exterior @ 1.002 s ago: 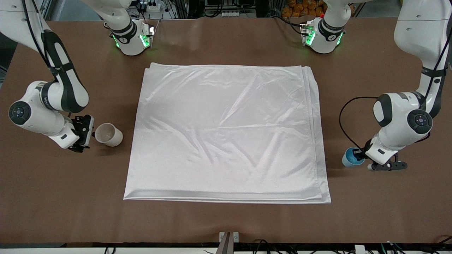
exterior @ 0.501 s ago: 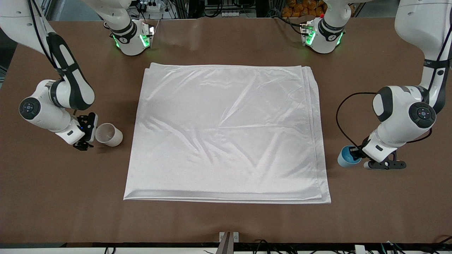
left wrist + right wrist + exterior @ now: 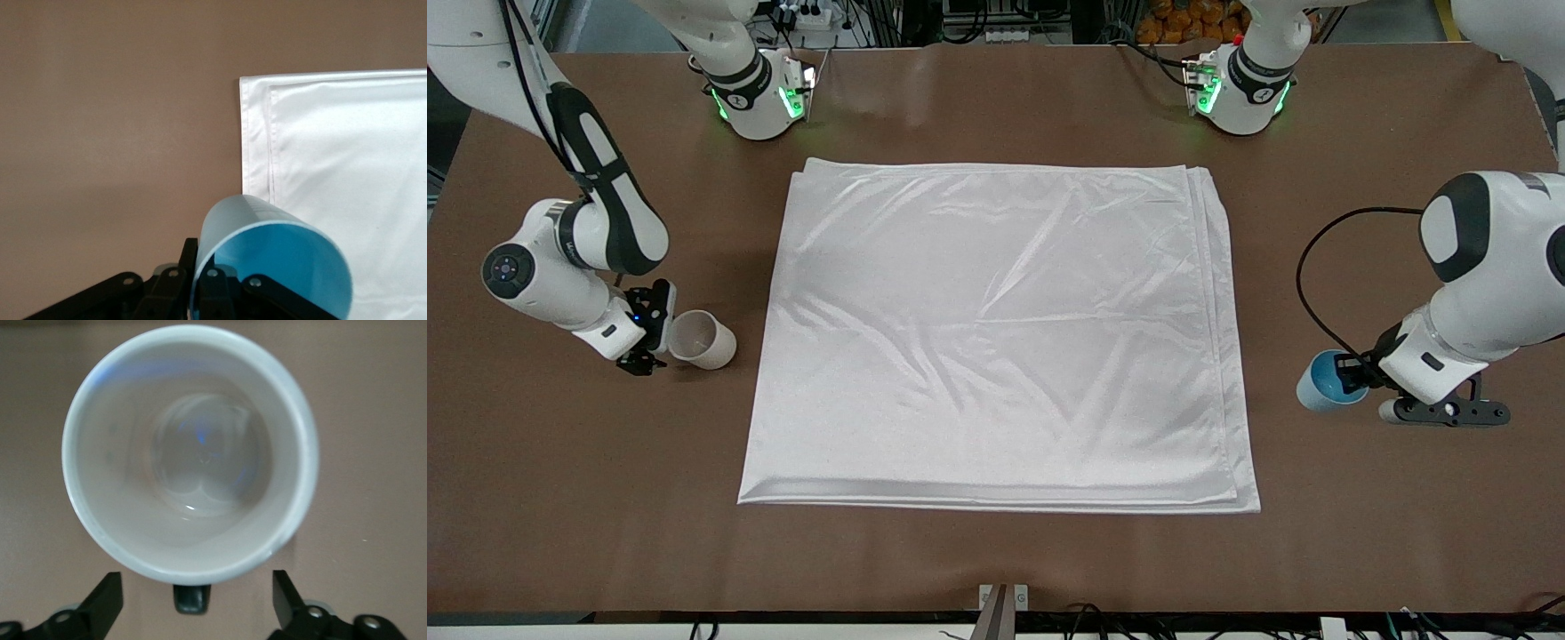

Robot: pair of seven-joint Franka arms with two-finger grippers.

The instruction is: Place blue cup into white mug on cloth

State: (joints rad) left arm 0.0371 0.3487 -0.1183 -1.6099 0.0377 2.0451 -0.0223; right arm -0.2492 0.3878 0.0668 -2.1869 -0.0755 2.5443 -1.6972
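Observation:
The blue cup is tilted in my left gripper, over the brown table just off the cloth's edge at the left arm's end. In the left wrist view the cup fills the foreground and my left gripper is shut on its rim, one finger inside and one outside. The white mug stands on the table beside the cloth at the right arm's end. My right gripper is open beside it. In the right wrist view the mug shows from above, its dark handle between the spread fingers of my right gripper.
The brown table runs bare around the cloth. The arm bases with green lights stand along the edge farthest from the front camera. A black cable loops off the left wrist. The cloth's corner also shows in the left wrist view.
My left gripper has moved with the blue cup away from the cloth toward the left arm's end of the table. My right gripper has edged closer to the mug.

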